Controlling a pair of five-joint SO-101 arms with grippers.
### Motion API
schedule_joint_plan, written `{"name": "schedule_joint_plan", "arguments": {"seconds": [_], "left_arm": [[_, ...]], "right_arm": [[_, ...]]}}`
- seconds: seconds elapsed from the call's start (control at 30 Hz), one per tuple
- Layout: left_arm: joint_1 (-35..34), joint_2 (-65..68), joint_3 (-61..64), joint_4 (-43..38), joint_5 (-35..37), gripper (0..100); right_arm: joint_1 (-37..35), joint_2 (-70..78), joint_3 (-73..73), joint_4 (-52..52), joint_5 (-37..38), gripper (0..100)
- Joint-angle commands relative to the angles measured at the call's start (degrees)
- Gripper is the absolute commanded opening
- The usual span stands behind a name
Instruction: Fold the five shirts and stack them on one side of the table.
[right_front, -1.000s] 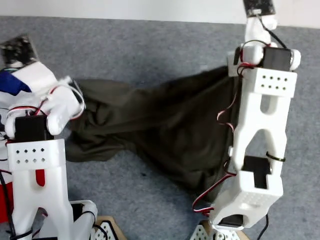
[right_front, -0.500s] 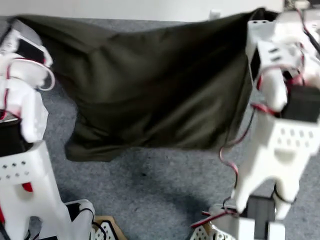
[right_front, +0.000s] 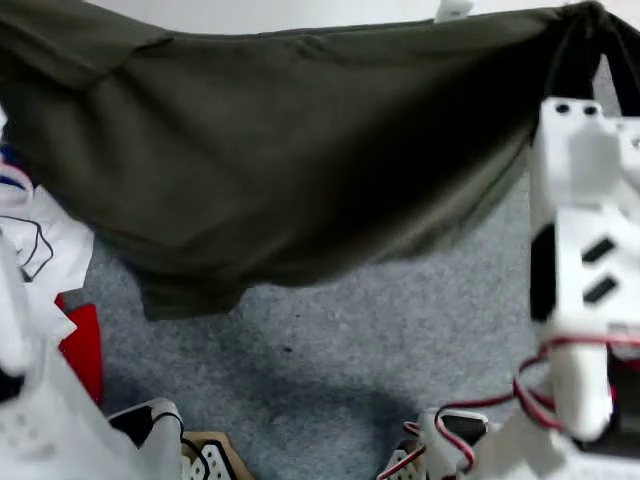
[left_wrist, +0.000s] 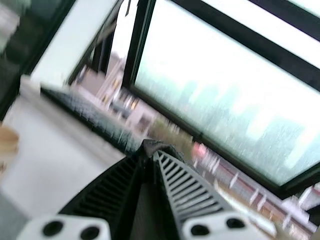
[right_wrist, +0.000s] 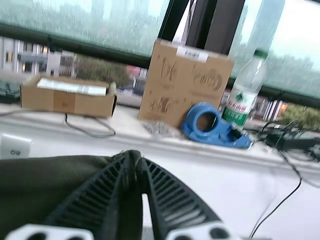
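In the high view, a dark olive shirt (right_front: 300, 170) is seen stretched wide above the grey counter (right_front: 400, 330), raised along its upper edge from the left edge to the far right corner. Its lower hem sags toward the counter's middle; whether it touches cannot be told. A white arm (right_front: 585, 250) is seen at the right edge, just below the shirt's raised corner. A white cloth (right_front: 45, 250) with dark lines and a red object (right_front: 85, 350) are seen at the left edge.

In the left wrist view, the left jaws are pressed together, with a pinch of the shirt (left_wrist: 155, 147) clamped at their tips.

In the right wrist view, the right jaws are likewise closed on the shirt (right_wrist: 50, 185), which spreads off to one side. Beyond, a tall cardboard box (right_wrist: 185, 82), a flat box (right_wrist: 67, 95), a blue tape dispenser (right_wrist: 210, 125) and a bottle (right_wrist: 245, 95) are lined up on a white ledge (right_wrist: 125, 132).
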Motion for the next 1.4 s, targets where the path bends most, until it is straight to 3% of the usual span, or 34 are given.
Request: {"name": "schedule_joint_plan", "arguments": {"seconds": [0.0, 0.23, 0.5, 0.9, 1.17, 1.37], "left_arm": [[-1.1, -4.8, -2.4, -1.2, 0.6, 1], [-1.1, -7.7, -2.3, -1.2, 0.6, 1], [-0.7, 4.2, 1.6, -2.7, 0.6, 1], [4.0, 35.2, 1.6, -15.7, 0.2, 1], [5.0, 48.7, 1.5, -25.2, 0.2, 1], [6.5, 54.9, 1.6, -26.4, 0.1, 1]], "right_arm": [[0.5, -2.9, -1.8, -1.7, 0.9, 0.7], [0.5, -3.6, -1.0, -1.2, 1.8, 0.7], [0.5, 2.9, 8.0, -3.6, 1.6, 0.7], [-1.5, 20.4, 21.2, -21.3, 1.5, 0.7], [-4.2, 36.5, 21.5, -34.7, 1.5, 0.7], [-4.3, 44.8, 21.6, -40.8, 1.5, 0.7]]}}
